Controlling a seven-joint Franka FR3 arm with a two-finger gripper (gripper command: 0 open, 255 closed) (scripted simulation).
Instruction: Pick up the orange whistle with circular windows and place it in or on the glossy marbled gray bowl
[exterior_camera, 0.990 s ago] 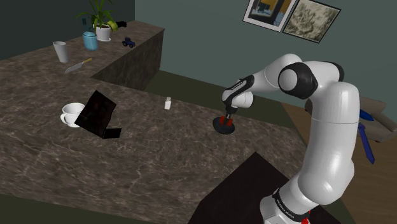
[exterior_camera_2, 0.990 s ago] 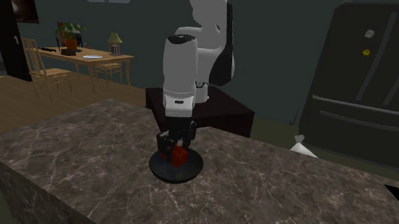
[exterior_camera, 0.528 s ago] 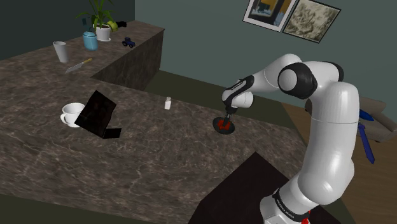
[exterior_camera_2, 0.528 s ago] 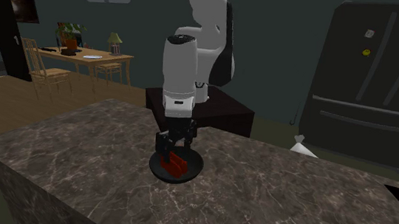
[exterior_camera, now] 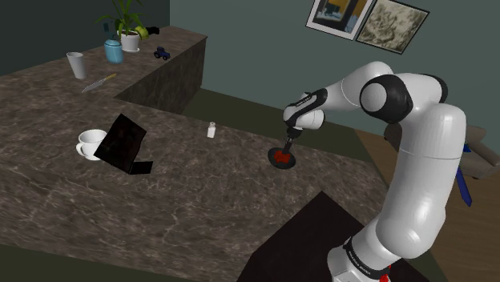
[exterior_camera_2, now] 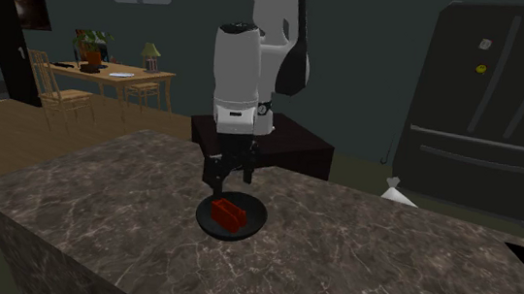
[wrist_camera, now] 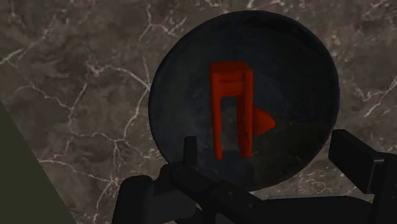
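Dark veined stone makes up the bench (exterior_camera: 184, 192). In the shoulder view, a dark glossy bowl (exterior_camera: 291, 163) sits near the bench's far edge with the red-orange whistle (exterior_camera: 282, 157) inside it. The jaws hang just above the bowl, at its twelve o'clock. A small white shaker (exterior_camera: 211, 130) stands at the bowl's ten o'clock. A white mug (exterior_camera: 86, 145), just beside a black box (exterior_camera: 122, 143), sits well apart toward nine o'clock.

In the second exterior view, the whistle (exterior_camera_2: 228, 211) lies on the floor of the bowl (exterior_camera_2: 252, 220), and the jaws hover over it, seemingly clear of it.

In the wrist view, the jaws are spread and grip nothing. The whistle (wrist_camera: 232, 108) rests in the middle of the bowl (wrist_camera: 299, 70), beyond the jaws and apart from both.
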